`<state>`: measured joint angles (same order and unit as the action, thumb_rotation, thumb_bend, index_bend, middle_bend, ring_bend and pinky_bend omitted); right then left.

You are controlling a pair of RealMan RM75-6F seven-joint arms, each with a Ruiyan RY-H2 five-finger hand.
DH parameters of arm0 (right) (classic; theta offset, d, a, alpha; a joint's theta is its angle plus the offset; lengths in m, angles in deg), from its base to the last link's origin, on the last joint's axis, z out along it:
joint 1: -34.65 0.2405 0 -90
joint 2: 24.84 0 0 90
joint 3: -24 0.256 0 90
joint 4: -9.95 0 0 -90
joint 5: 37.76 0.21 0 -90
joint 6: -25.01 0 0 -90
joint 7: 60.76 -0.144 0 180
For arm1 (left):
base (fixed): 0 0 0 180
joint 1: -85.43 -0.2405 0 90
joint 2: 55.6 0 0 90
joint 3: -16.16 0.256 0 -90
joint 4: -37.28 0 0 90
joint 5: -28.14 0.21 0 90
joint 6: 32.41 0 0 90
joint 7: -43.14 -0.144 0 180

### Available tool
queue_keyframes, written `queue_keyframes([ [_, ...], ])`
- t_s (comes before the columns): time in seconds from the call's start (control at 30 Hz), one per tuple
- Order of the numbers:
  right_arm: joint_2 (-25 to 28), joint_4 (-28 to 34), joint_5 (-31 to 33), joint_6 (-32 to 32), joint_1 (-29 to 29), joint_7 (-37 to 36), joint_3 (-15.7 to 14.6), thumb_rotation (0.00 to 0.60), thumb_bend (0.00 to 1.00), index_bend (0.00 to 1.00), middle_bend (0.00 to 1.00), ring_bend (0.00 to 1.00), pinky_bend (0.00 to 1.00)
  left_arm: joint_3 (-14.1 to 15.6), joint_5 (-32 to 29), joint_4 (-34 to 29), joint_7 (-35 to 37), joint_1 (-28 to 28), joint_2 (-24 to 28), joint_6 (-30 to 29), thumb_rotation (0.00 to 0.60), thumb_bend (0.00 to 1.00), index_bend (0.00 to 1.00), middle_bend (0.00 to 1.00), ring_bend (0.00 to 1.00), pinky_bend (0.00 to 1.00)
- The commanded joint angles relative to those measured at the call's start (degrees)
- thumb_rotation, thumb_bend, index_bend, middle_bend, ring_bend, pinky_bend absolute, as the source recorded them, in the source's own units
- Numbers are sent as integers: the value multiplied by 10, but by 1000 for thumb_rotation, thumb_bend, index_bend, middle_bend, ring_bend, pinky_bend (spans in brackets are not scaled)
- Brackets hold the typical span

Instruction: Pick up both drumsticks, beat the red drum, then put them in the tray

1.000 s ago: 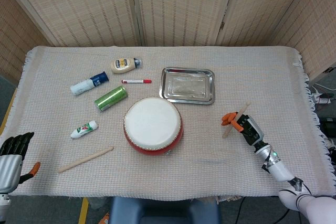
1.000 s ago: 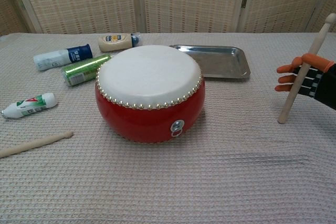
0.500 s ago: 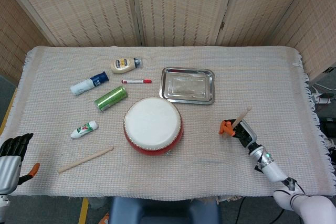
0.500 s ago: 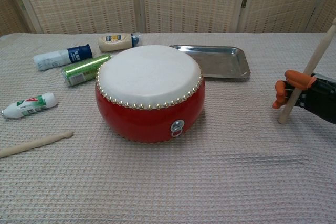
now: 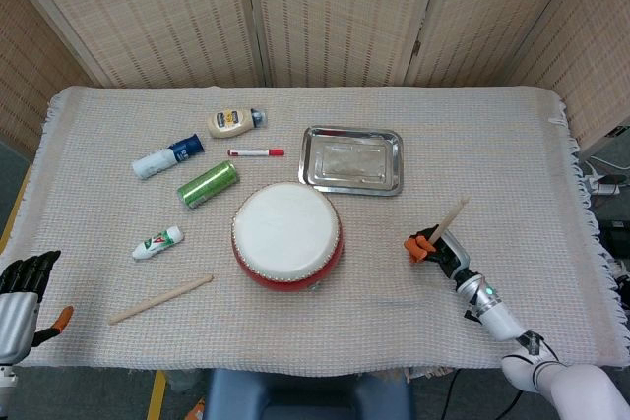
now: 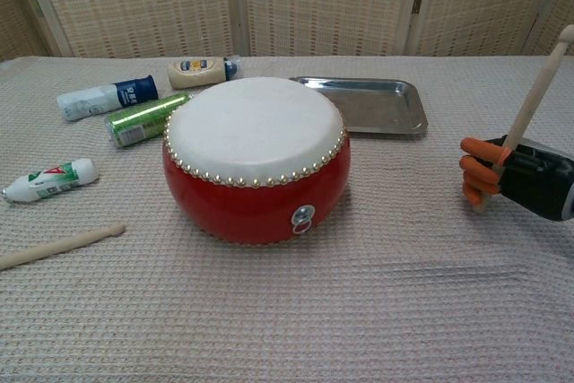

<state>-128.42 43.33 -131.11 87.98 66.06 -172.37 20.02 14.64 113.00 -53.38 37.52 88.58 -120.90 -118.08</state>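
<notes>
Right hand [image 6: 491, 177] grips upright drumstick [image 6: 534, 91] | left hand [image 5: 22, 287] open, off counter [image 5: 512, 145] edge | second drumstick [image 5: 159, 299] lies on counter

right hand [image 6: 491, 178]: I have it wrapped round a tilted drumstick [image 6: 535, 98]
red drum [image 6: 256, 161]: centre of table [image 6: 359, 311]
other drumstick [image 6: 59, 247]: lying far left

R hand [image 6: 489, 175] fingers curled; L hand [image 5: 22, 287] open.

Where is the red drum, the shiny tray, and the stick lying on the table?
red drum [image 6: 256, 145], chest view, on its white skin.
tray [image 5: 351, 160], head view, on its bare bottom.
drumstick on the table [image 5: 160, 299], head view, on its middle.
</notes>
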Motion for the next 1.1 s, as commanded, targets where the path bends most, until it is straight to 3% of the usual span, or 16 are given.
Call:
queue_keyframes([
  [0.03, -3, 1, 0, 4, 2, 9, 1, 597, 297, 1000, 885, 874, 762, 0, 0, 2, 2, 0, -1, 0, 600, 322, 66, 79, 71, 86],
  [0.23, -4, 5, -1, 17, 7, 42, 5, 600, 715, 1000, 974, 996, 964, -1, -1, 8, 8, 1, -2, 1, 600, 322, 66, 79, 71, 86],
  [0.43, 18, 21, -12, 13, 28, 158, 3, 600, 986, 1000, 1000, 1000, 1000, -4, -1, 22, 12, 10, 2, 15, 600, 322, 69, 80, 71, 86],
  [0.63, 109, 137, -15, -38, 66, 338, 3, 600, 1000, 1000, 1000, 1000, 1000, -7, 5, 29, 18, 22, 3, 25, 600, 321, 68, 80, 70, 86],
  [0.8, 244, 316, 8, -139, 111, 553, 8, 600, 1000, 1000, 1000, 1000, 1000, -9, 11, 32, 26, 37, 1, 41, 600, 321, 69, 79, 70, 86],
  [0.97, 364, 467, 85, -253, 149, 760, 26, 600, 1000, 1000, 1000, 1000, 1000, -11, 23, 31, 34, 60, 1, 64, 600, 321, 69, 80, 71, 86],
  [1.1, 424, 531, 167, -306, 170, 894, 35, 600, 1000, 1000, 1000, 1000, 1000, -14, 30, 27, 50, 81, -4, 85, 600, 321, 95, 96, 76, 92],
])
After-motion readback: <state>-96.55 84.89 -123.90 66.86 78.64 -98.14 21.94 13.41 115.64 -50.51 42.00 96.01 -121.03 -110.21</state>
